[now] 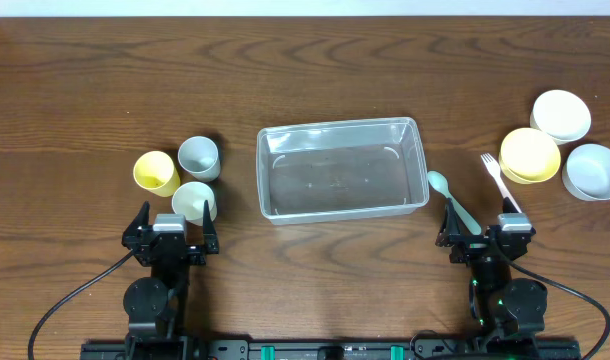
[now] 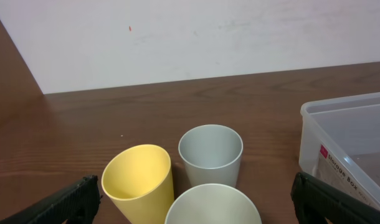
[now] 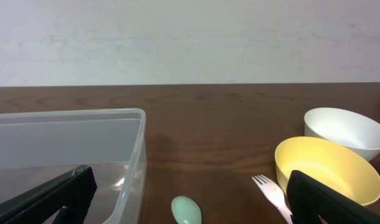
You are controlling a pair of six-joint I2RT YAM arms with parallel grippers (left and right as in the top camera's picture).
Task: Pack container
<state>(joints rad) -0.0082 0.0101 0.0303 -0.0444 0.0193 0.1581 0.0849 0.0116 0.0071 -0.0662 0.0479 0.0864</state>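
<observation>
Left gripper (image 1: 174, 214): jaws apart, near three cups (image 1: 198, 156). Right gripper (image 1: 482, 228): jaws apart, at mint spoon (image 1: 440, 183) beside clear container (image 1: 335, 126).

The container (image 1: 337, 125) sits in the middle. Three cups (image 1: 198, 157) cluster at its left. A spoon (image 1: 438, 183), fork (image 1: 497, 178) and three bowls (image 1: 530, 155) lie at its right.

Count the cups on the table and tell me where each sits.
3, all clustered left of the container: yellow cup farthest left, grey cup beside it, whitish cup nearest the robot's side. None seems hidden.
</observation>
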